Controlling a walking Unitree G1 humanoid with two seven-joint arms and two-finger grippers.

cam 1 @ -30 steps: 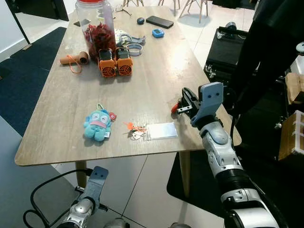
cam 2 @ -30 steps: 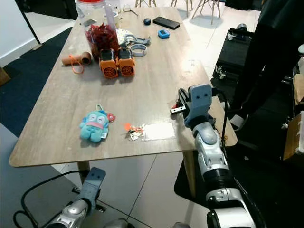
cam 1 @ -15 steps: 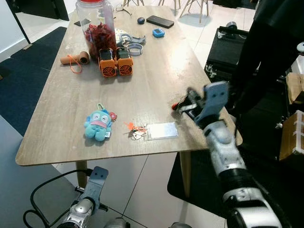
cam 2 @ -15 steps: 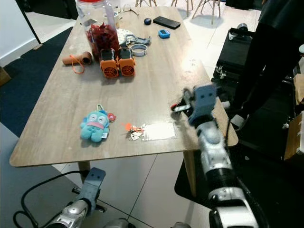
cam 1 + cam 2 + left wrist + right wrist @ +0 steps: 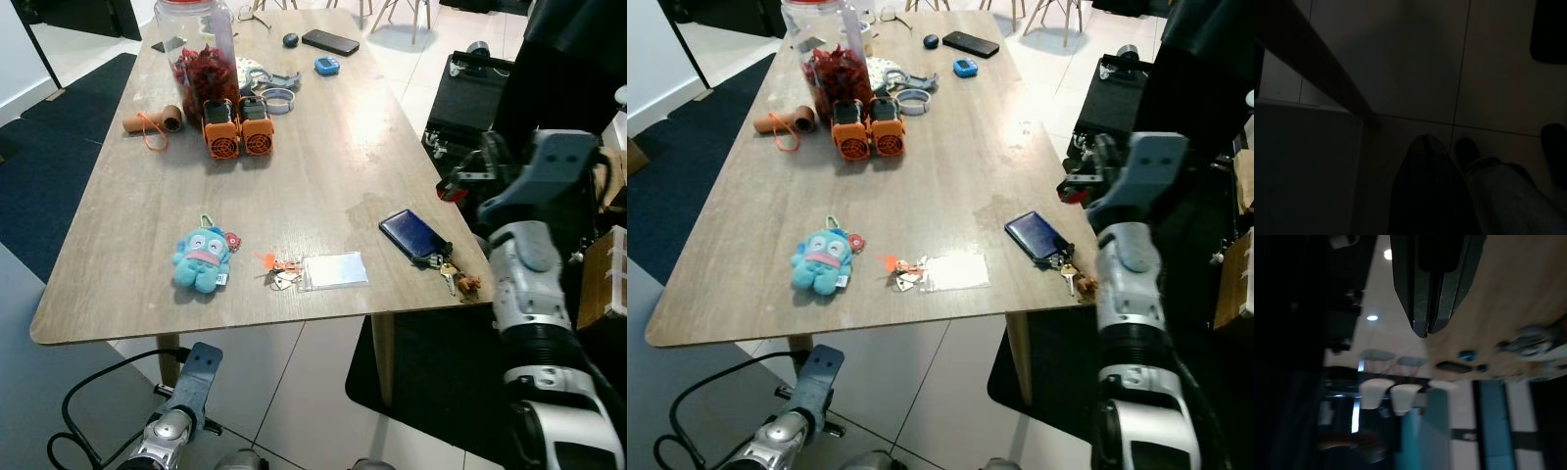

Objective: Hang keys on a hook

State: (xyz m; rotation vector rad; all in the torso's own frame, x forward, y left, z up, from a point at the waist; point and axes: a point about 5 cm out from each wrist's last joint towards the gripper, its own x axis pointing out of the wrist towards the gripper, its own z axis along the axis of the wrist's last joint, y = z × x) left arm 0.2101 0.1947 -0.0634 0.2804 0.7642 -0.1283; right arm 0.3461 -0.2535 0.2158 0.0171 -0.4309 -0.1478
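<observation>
A dark blue key pouch [image 5: 412, 235] lies near the right front corner of the wooden table [image 5: 323, 166], with its keys [image 5: 450, 278] trailing to the edge. A second bunch of keys [image 5: 279, 270] with an orange tag lies beside a clear card holder [image 5: 334, 270] near the front edge. My right gripper [image 5: 449, 186] is raised beyond the table's right edge, above and to the right of the pouch. Its fingers [image 5: 1425, 293] are shut on nothing. My left gripper [image 5: 201, 367] hangs idle below the front edge, its fingers [image 5: 1425, 186] pressed together in the dark.
A blue plush toy [image 5: 202, 258] lies left of the tagged keys. Further back stand two orange devices [image 5: 238, 127], a jar of red stuff [image 5: 201, 54], a cardboard roll [image 5: 152, 121] and a phone [image 5: 329, 43]. A person in dark clothes [image 5: 563, 69] and a black case [image 5: 470, 93] are on the right.
My right gripper has swung from above the table's right front part out past its right edge. The blue pouch and its keys now show on the spot it covered.
</observation>
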